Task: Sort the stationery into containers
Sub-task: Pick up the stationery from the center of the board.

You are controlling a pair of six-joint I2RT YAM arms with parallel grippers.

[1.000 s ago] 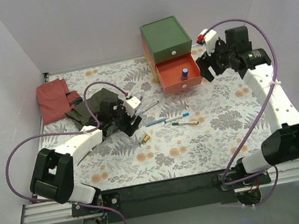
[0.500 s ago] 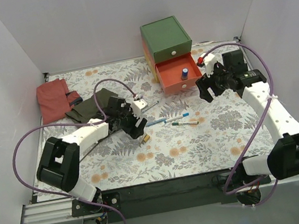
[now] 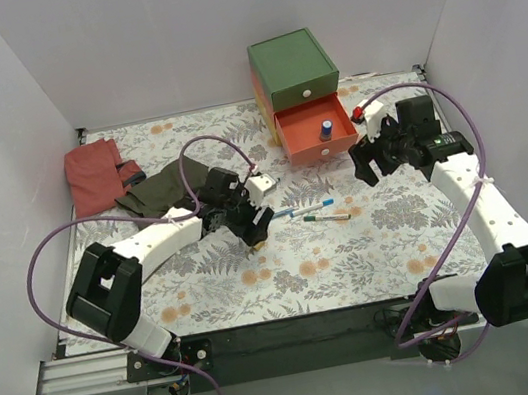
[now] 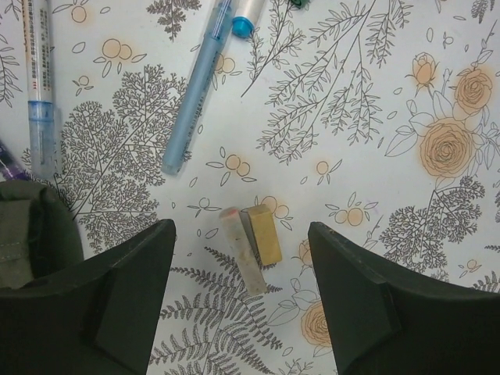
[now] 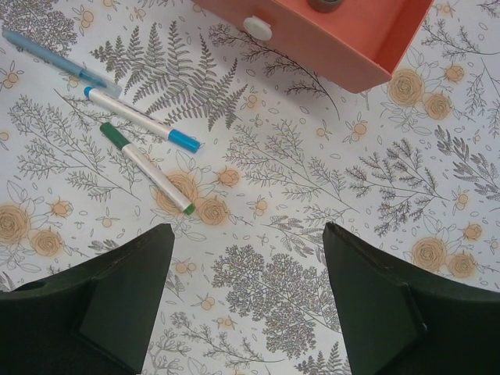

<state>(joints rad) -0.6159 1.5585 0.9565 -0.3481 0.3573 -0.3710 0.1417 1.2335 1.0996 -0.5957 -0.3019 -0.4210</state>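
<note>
Pickup stage: our left pincer (image 4: 242, 228) hangs wide open and empty, brass piece (image 4: 266, 234) just toward its twelve o'clock; next, we reckon, lower and close.

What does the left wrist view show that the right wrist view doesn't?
Only left wrist: a pinkish block and a yellow block side by side between the fingers of the open left gripper, a white pen, and a bit of green cloth. Only right wrist: the open red-orange drawer, its white knob, and the open right gripper. Both: the light blue pen, the blue-capped marker and green-capped marker (only their tips in left wrist), and the floral cover.
</note>
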